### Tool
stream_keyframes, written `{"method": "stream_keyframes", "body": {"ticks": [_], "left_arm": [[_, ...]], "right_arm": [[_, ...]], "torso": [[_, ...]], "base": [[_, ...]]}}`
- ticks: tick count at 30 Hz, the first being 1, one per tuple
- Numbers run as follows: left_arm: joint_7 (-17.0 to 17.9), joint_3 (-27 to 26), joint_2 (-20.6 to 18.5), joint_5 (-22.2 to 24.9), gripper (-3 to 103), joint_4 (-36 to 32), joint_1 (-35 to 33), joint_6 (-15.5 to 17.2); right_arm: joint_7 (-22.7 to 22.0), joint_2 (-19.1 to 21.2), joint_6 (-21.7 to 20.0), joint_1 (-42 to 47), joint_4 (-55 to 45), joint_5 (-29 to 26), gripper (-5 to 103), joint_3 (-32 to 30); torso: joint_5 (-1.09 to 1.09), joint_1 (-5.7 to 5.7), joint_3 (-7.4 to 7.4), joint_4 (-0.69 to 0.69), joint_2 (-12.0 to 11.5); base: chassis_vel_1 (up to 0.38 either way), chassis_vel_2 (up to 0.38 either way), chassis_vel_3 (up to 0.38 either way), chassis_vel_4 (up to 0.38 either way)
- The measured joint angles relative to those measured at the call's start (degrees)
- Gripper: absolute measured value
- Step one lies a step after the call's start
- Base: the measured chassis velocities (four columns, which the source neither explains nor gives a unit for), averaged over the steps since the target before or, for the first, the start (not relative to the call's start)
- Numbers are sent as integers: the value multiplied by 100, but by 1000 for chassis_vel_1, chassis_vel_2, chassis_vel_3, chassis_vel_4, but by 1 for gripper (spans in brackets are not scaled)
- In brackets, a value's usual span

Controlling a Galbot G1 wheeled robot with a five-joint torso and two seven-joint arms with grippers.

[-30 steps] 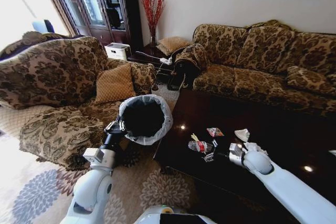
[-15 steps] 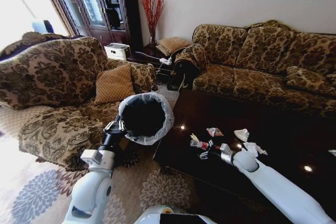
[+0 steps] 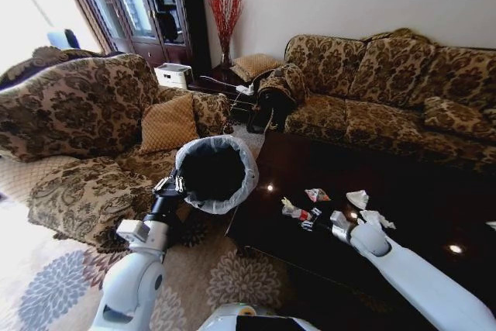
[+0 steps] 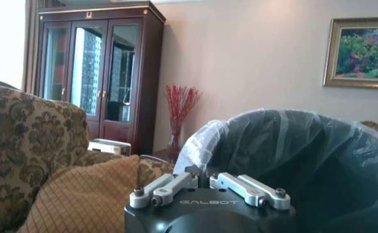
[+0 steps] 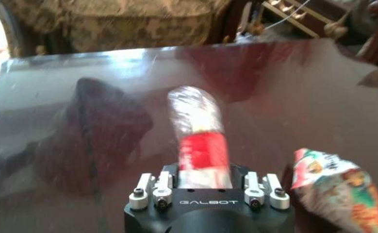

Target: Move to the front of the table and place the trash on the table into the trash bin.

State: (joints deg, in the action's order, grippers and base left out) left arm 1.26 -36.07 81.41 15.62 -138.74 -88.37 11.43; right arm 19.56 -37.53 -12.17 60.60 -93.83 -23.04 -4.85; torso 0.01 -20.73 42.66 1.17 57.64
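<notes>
The crushed clear bottle with a red label (image 5: 196,131) lies between the fingers of my right gripper (image 5: 206,180), which is closing on it low over the table (image 5: 59,97). The head view shows the right gripper (image 3: 312,218) and the bottle (image 3: 293,211) near the table's (image 3: 310,168) left end. A colourful wrapper (image 3: 316,194) and two white tissues (image 3: 357,198) (image 3: 377,218) lie close by. To the left, my left gripper (image 3: 172,185) is shut on the bag-lined rim of the black trash bin (image 3: 215,174) and holds it tilted beside the table. The left wrist view shows the left gripper (image 4: 205,178) at the bin (image 4: 292,155).
A patterned armchair (image 3: 77,129) with a tan cushion (image 3: 168,123) stands behind the bin. A long patterned sofa (image 3: 387,91) runs along the table's far side. A dark cabinet (image 3: 147,5) and a red twig vase (image 3: 225,17) stand at the back wall.
My right gripper has reached left along the table to the bottle and is closing on it. The left arm and bin have barely moved.
</notes>
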Motion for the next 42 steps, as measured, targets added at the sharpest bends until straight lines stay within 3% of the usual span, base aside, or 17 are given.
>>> {"method": "stream_keyframes", "body": {"ticks": [1,2,6,7,9,10,13,16,18,19,25,27,31,35,42], "left_arm": [[0,0,0,0,3,0,0,0],[0,3,15,11,3,0,1,23],[-3,14,55,17,3,4,-10,82],[-11,18,73,32,3,18,-20,115],[-13,17,79,39,3,22,-27,128],[-14,9,82,53,3,24,-63,147],[-11,-46,16,103,3,25,-176,149],[91,-146,-137,321,3,18,-201,140],[135,-177,-208,447,3,3,-183,140],[162,-192,-259,530,3,0,-177,142],[215,-115,-378,648,3,135,-145,145],[214,33,-426,639,3,327,-49,139],[193,181,-541,631,3,561,125,137],[180,239,-760,652,3,736,263,150],[171,377,-1144,960,3,866,579,279]], "right_arm": [[0,0,0,0,0,0,55,0],[-139,15,-34,78,-105,-94,43,-91],[-318,5,-81,190,-207,-247,43,-318],[-371,-44,-138,224,-225,-359,31,-444],[-397,-59,-165,235,-227,-429,31,-480],[-428,-78,-217,242,-224,-531,25,-529],[-450,-128,-266,247,-224,-592,25,-578],[-574,-259,-365,250,-349,-632,11,-695],[-713,-313,-420,250,-467,-707,11,-792],[-828,-350,-464,257,-577,-762,5,-901],[-1391,-502,-480,422,-1218,-964,3,-1525],[-1956,-593,-406,577,-1821,-1194,3,-1774],[-2452,-743,-321,722,-2474,-1334,3,-1928],[-2713,-864,-296,758,-3017,-1433,3,-2022],[-2755,-1061,-221,711,-3740,-1487,3,-2089]], "torso": [[0,0,0,0,0],[-2,0,0,0,0],[-2,0,-1,0,0],[-1,0,-1,0,0],[0,0,-1,0,0],[-1,0,-1,-1,0],[-2,0,-1,0,0],[0,1,-1,0,0],[-1,1,-1,0,0],[-1,1,-1,0,0],[-2,1,-1,0,1],[-4,1,-1,0,1],[-2,1,-1,-1,1],[-2,1,-1,-1,1],[-1,1,-1,0,1]], "base": [[0,0,0,0],[0,0,0,0],[0,0,0,0],[0,0,0,0],[0,0,0,0],[0,0,0,0],[0,0,0,0],[0,0,0,0],[0,0,0,0],[0,0,0,0],[0,0,0,0],[0,0,0,0],[0,0,0,0],[0,0,0,0],[0,0,0,0]]}}
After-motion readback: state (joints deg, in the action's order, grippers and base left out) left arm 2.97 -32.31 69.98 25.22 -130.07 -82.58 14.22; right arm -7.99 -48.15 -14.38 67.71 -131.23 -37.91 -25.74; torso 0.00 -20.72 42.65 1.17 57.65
